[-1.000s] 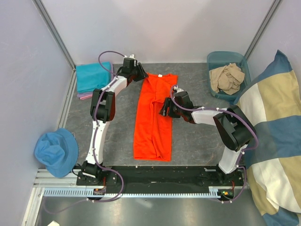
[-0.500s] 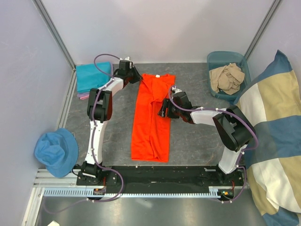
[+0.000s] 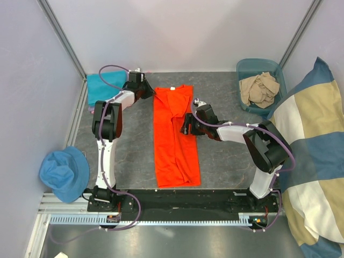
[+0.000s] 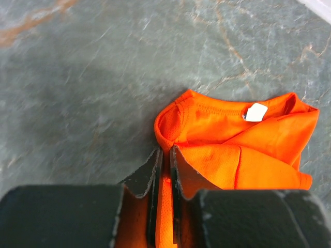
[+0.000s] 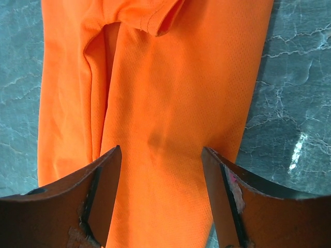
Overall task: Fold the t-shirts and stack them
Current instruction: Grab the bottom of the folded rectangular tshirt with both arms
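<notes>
Grey stone-look tabletop (image 3: 134,156) | white walls (image 3: 177,32) | orange tee (image 3: 174,150) flat ctr

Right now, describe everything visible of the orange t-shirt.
The orange t-shirt is bright, fine-knit cloth, folded lengthwise into a long strip, lying flat on the grey table, collar far, white neck label showing. The left end effector pinches its far-left corner; the open right end effector stands over its middle.

We could read no text anywhere. The small white neck label (image 4: 255,112) inside the collar of the bright orange cloth t-shirt (image 4: 258,165) showed no letters or numbers that we could make out.
</notes>
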### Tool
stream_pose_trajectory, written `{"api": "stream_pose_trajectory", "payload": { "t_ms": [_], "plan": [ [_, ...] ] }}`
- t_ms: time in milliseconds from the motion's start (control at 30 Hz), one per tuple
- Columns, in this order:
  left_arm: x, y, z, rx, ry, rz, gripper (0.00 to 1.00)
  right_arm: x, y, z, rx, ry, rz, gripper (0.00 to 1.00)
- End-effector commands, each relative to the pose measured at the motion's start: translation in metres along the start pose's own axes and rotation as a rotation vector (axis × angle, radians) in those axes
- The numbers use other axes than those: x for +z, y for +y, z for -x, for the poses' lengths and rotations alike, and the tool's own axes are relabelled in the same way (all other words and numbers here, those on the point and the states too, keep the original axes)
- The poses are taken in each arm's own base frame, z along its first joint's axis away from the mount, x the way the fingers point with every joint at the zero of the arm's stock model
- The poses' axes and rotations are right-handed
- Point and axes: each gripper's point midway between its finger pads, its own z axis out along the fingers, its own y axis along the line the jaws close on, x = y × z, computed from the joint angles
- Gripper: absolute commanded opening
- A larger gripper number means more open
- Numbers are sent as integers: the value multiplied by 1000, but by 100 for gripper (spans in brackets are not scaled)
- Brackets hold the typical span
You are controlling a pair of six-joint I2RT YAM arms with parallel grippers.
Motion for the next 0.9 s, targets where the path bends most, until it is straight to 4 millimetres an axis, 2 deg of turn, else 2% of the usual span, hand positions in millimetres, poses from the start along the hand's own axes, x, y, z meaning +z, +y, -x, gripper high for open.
{"api": "stream_pose_trajectory", "payload": {
  "t_ms": [0,133,233,267,333,367,467,600,767,800,867],
  "plan": [
    [-21,13,8,-16,-21,72,13,-7,-42,-53,-27,185,-166,73],
    [-33,15,4,-33,-23,84,14,-9,-44,-51,-45,185,-181,74],
    [-40,17,-3,-51,-17,93,23,-11,-43,-47,-50,180,-184,74],
    [-48,10,6,-55,-38,81,32,-14,-41,-44,-56,171,-179,74],
    [-56,9,6,-57,-49,86,44,-19,-37,-37,-61,156,-174,76],
    [-65,1,16,-59,-74,75,63,-21,-35,-34,-68,148,-173,76],
    [-80,-10,34,-53,-120,60,97,-29,-27,-20,-83,128,-164,77],
    [-112,-34,65,-51,-199,19,98,-40,-13,3,-109,82,-141,79],
    [-137,-44,54,-98,-214,-31,98,-53,8,32,-131,33,-98,80],
    [-137,-39,37,-108,-185,-24,98,-53,11,34,-131,31,-91,80],
    [-148,-45,30,-125,-190,-45,98,-56,22,47,-140,11,-63,80]
  ]
}}
